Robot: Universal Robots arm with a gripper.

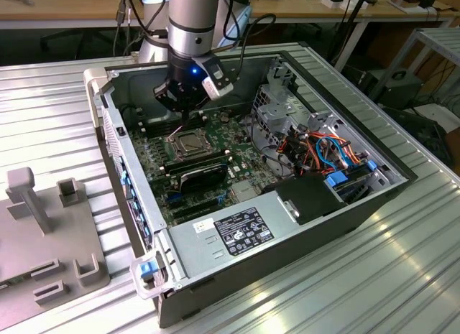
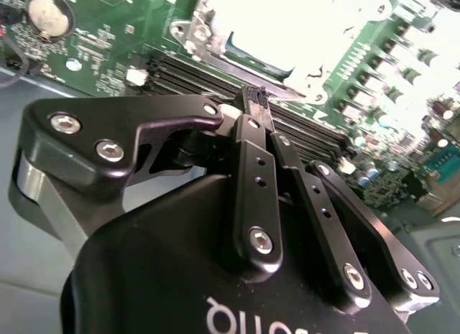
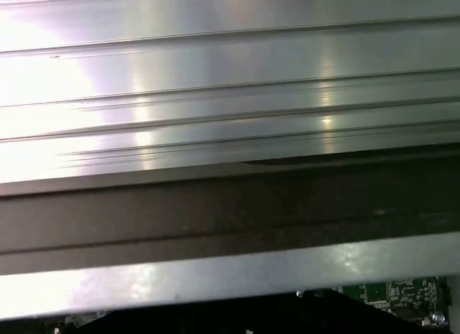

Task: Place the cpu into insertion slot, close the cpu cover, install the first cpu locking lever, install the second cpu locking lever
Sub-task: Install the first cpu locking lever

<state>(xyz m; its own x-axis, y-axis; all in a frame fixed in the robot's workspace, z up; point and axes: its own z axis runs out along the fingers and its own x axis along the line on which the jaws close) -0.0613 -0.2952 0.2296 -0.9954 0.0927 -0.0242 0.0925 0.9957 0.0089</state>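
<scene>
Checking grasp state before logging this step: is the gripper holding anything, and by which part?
Nothing held. In the second wrist view the gripper has its fingers pressed together with nothing between them, above the green circuit board.

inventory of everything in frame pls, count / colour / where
computer case: 1, black and grey, open, lying on the ribbed metal table
ribbed metal table: 1, silver, under the case
green circuit board: 1, green, on the case floor
insertion slot: 1, dark with metal rim, mid-board, below the gripper; the cpu sits in it
cpu: 1, silver-grey, in the slot
power supply: 1, grey with black label, near end of the case
cable bundle: 1, orange, blue, black, toward the exterior view's right
grey fixture: 1, grey, on the table at the exterior view's left
gripper: 1, black, fingers together, above the board beside the slot
</scene>
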